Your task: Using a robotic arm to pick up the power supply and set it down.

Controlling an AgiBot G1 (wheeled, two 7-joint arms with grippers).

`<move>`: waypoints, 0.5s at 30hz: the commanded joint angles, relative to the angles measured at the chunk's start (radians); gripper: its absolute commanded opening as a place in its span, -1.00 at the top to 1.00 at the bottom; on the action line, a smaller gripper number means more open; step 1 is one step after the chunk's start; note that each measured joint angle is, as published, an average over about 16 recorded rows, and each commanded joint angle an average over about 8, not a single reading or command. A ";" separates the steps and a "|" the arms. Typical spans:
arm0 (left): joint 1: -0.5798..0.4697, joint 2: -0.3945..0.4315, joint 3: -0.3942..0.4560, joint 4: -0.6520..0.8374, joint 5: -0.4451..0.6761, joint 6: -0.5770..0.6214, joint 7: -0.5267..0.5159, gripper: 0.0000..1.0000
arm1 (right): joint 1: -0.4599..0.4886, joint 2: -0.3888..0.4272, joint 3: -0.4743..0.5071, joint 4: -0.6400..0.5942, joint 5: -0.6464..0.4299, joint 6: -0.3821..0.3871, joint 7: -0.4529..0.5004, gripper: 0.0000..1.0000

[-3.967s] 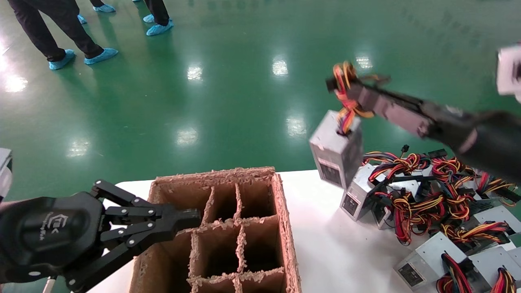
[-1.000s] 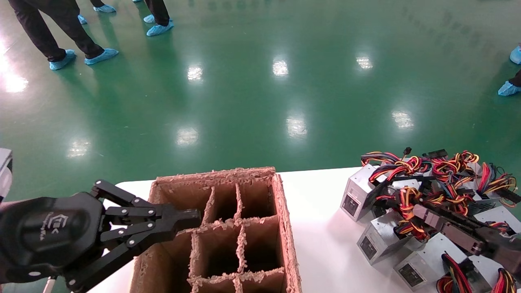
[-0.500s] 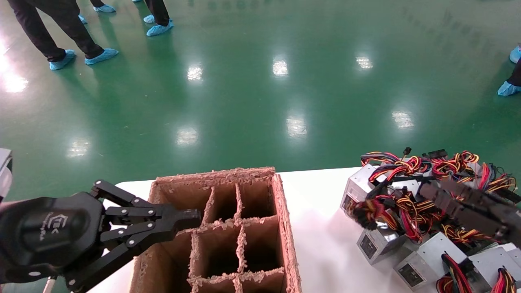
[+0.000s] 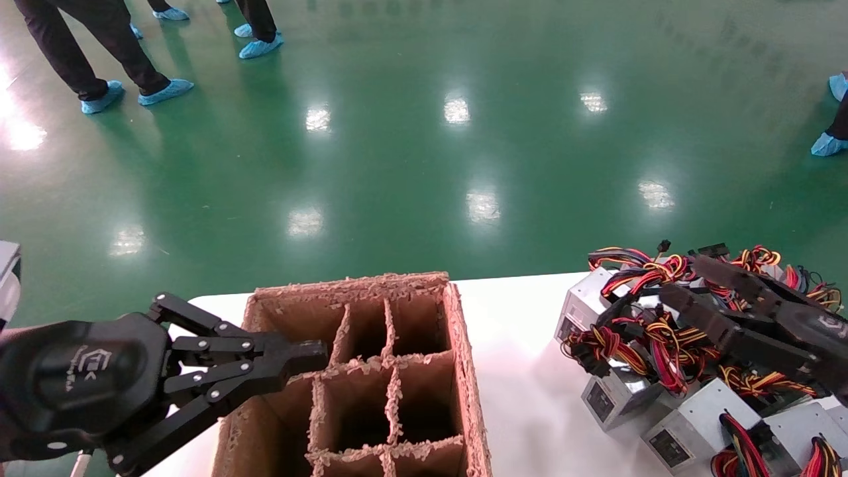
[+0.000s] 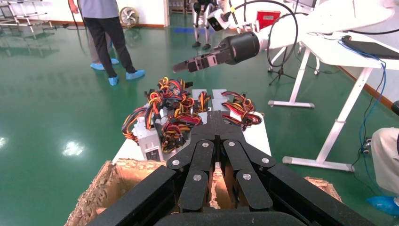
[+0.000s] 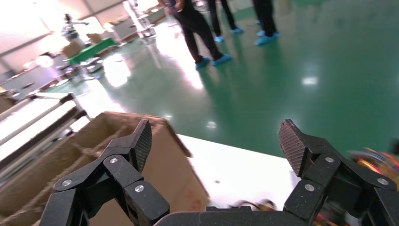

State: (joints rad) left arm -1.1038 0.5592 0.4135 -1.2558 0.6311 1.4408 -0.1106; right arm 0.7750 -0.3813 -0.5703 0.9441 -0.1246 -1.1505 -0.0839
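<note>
**Op A:** I have the right gripper (image 4: 682, 278) above the pile at the right end of the table (image 4: 517, 371). Its fingers (image 6: 141, 139) are spread wide and nothing sits between them. The power supply (image 4: 613, 396) lies on the tabletop at the pile's left edge, label face toward me, with its wire bundle (image 4: 606, 348) flopped over the top.

**Op B:** What worries you there?

**Op A:** The wires. They're loose loops of red, yellow, orange and black, tangled across the neighbouring units (image 4: 692, 421). If I close on cable and not on sheet metal, I'd expect the box to swing, or drag a neighbour along. The casings look smooth, hard and square-edged, so a shallow pinch could slip.

**Op B:** And the left side?

**Op A:** The left gripper (image 4: 311, 354) is parked at the near-left rim of the cardboard crate (image 4: 464, 371), fingers pressed together and empty. The crate's edges are torn and fuzzy, with thin dividers forming open cells. I judge a box lowered off-centre could catch a divider and crumple it.

**Op B:** Anything else nearby?

**Op A:** People (image 4: 93, 46) are standing on the glossy green floor (image 4: 397, 146), far left, well clear of the table.
</note>
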 commanded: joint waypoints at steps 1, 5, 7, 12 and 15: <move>0.000 0.000 0.000 0.000 0.000 0.000 0.000 1.00 | 0.012 -0.009 0.011 0.013 -0.024 -0.013 0.011 -1.00; 0.000 0.000 0.000 0.000 0.000 0.000 0.000 0.00 | 0.035 -0.027 0.034 0.040 -0.072 -0.041 0.032 -1.00; 0.000 0.000 0.000 0.000 0.000 0.000 0.000 -0.50 | 0.047 -0.036 0.046 0.054 -0.095 -0.054 0.043 -1.00; 0.000 0.000 0.000 0.000 0.000 0.000 0.000 -1.00 | 0.076 -0.059 0.074 0.087 -0.155 -0.088 0.069 -1.00; 0.000 0.000 0.000 0.000 0.000 0.000 0.000 -1.00 | 0.094 -0.072 0.091 0.107 -0.190 -0.108 0.085 -1.00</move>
State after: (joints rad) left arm -1.1038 0.5592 0.4136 -1.2558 0.6311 1.4408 -0.1106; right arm 0.8689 -0.4534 -0.4791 1.0507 -0.3146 -1.2587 0.0013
